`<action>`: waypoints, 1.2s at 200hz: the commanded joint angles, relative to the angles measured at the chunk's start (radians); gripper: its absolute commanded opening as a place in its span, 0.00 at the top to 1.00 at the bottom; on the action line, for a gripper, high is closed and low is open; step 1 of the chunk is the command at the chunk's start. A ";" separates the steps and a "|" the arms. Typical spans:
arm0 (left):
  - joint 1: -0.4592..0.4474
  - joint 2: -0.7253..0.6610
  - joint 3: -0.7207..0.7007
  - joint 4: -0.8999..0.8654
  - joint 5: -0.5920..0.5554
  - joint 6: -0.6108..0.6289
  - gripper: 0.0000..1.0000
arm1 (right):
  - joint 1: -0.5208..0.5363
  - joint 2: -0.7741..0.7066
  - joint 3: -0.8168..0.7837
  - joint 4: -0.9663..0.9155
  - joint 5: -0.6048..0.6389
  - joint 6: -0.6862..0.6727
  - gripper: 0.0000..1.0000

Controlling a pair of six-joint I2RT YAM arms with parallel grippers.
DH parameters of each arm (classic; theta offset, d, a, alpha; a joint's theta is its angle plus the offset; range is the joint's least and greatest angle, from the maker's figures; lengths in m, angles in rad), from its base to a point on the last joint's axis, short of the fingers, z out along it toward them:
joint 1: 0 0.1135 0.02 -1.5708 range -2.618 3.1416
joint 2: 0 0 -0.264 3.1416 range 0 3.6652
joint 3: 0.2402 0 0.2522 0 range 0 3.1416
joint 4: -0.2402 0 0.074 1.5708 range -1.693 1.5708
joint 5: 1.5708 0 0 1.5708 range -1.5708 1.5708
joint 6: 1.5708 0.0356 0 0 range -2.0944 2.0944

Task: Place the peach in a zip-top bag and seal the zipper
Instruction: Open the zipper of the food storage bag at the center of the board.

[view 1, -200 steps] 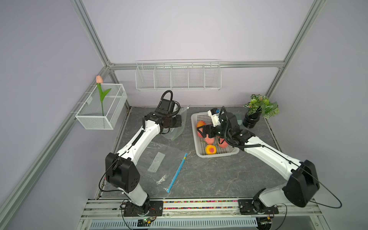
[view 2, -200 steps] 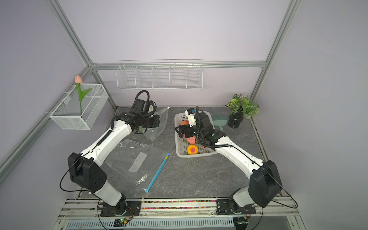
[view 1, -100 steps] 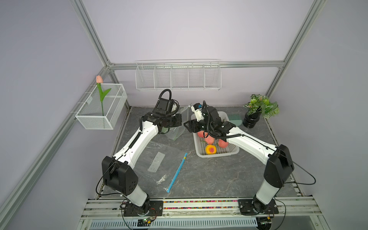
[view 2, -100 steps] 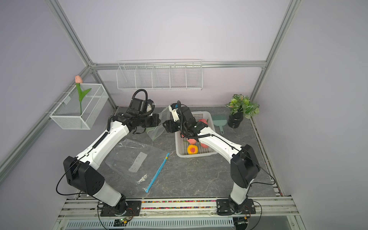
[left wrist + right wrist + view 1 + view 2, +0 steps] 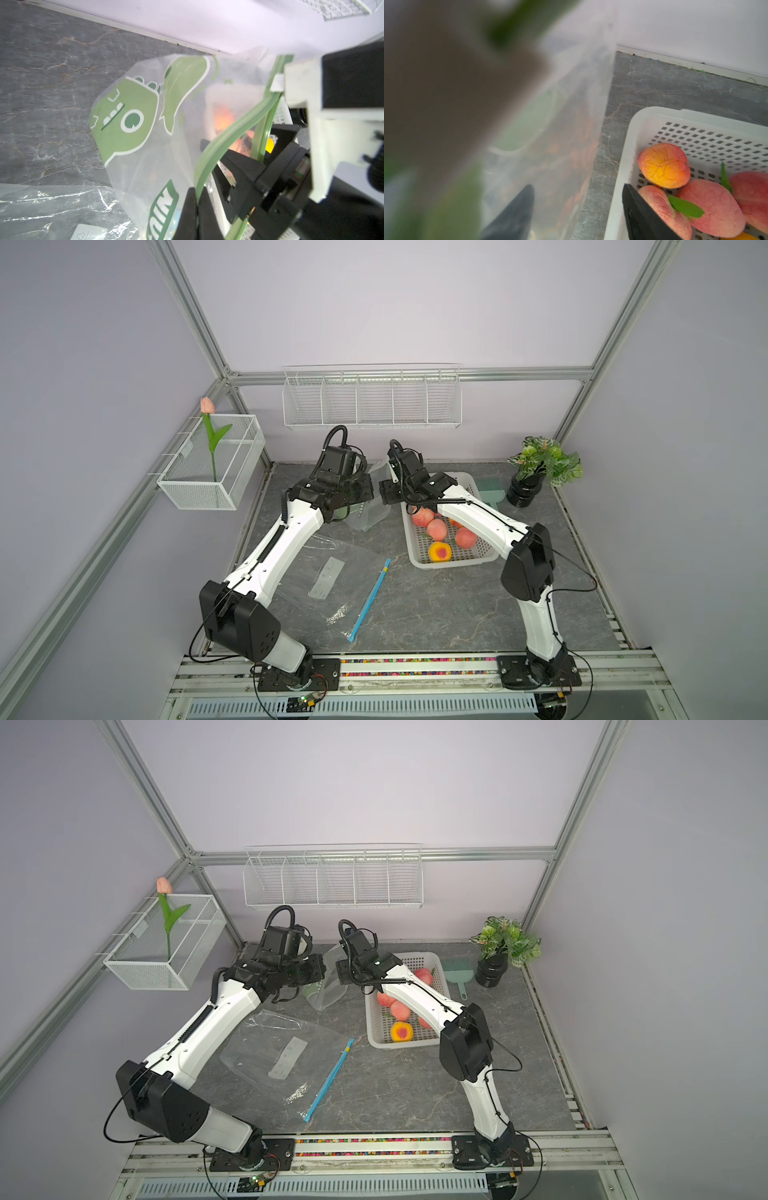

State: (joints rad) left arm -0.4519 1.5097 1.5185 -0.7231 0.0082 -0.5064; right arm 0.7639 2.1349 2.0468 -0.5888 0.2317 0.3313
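Several peaches (image 5: 664,165) beside right end effector (image 5: 577,188)

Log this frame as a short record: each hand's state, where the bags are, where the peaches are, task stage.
left hand: shut on the green zipper edge of the printed bag, holding it up
right hand: open, empty, at the bag's side next to the white basket
printed bag: mouth open, no peach seen inside
peaches: all in the white basket
second bag: clear, blue zipper, flat on the table
stage: peach not yet picked
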 commanded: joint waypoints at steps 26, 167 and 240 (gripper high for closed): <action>0.000 -0.066 -0.032 -0.009 -0.225 -0.142 1.00 | 0.001 0.042 0.065 -0.138 0.121 -0.006 0.30; 0.000 -0.042 -0.070 0.032 -0.173 -0.170 1.00 | -0.003 -0.066 -0.054 0.097 -0.257 0.007 0.21; 0.001 -0.026 -0.071 0.036 -0.160 -0.172 1.00 | 0.004 -0.041 -0.048 0.047 -0.045 0.034 0.19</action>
State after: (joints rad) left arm -0.4519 1.4693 1.4494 -0.6899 -0.1486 -0.6559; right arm 0.7635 2.1132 2.0010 -0.5011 0.0460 0.3279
